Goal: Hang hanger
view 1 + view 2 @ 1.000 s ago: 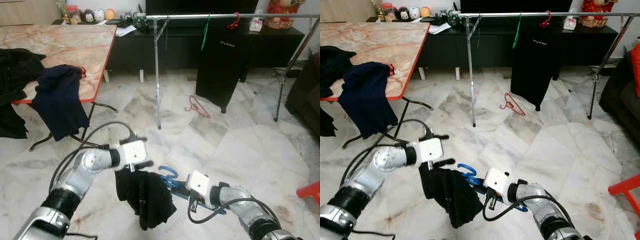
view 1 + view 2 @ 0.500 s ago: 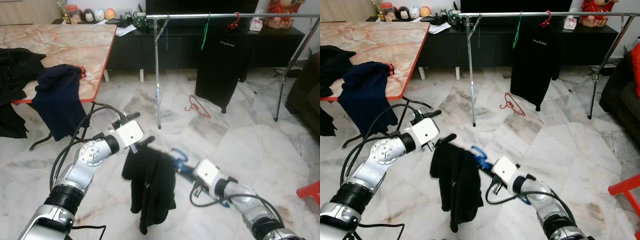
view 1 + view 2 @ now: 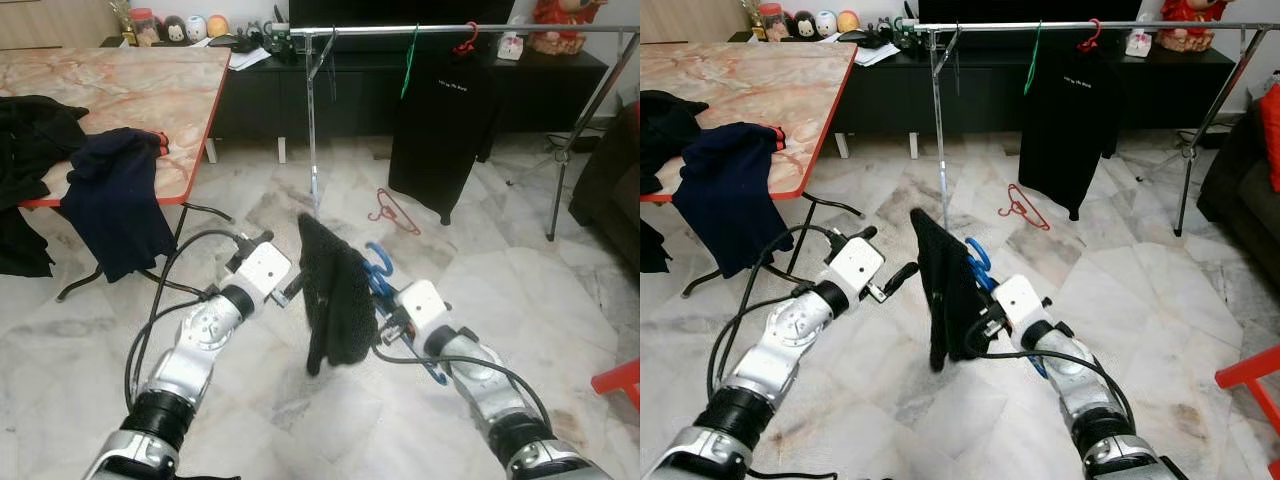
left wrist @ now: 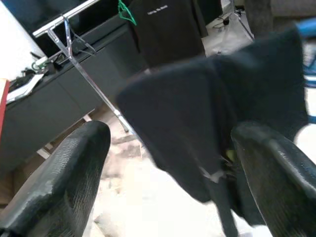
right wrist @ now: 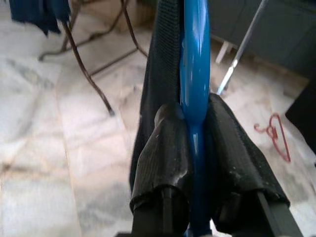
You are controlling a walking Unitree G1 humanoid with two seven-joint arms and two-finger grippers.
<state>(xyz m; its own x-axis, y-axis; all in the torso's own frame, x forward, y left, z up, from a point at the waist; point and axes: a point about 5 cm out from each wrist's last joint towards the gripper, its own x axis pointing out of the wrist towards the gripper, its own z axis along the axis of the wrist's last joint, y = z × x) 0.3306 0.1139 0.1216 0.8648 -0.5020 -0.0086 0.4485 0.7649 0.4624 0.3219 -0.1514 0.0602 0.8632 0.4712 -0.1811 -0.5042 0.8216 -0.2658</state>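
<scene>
A blue hanger [image 3: 378, 264] carries a black garment [image 3: 335, 290] that hangs down from it in mid-air over the marble floor. My right gripper [image 3: 388, 326] is shut on the hanger's blue bar [image 5: 195, 94], with the garment draped just beyond the fingers [image 5: 165, 143]. To the left of the cloth, my left gripper [image 3: 283, 262] is open. Its two fingers [image 4: 64, 182] stand wide apart with the garment [image 4: 207, 113] ahead of them, apparently untouched. The metal clothes rail [image 3: 450, 30] stands further ahead.
On the rail hang a black shirt [image 3: 445, 120] on a red hanger and a green hanger [image 3: 412, 60]. A red hanger [image 3: 395, 212] lies on the floor. The marble table [image 3: 120, 90] with clothes is at the left, a red stool [image 3: 620, 385] at the right.
The right gripper has lifted the hanger and garment a little higher and forward. The left gripper rose alongside and now sits beside the cloth.
</scene>
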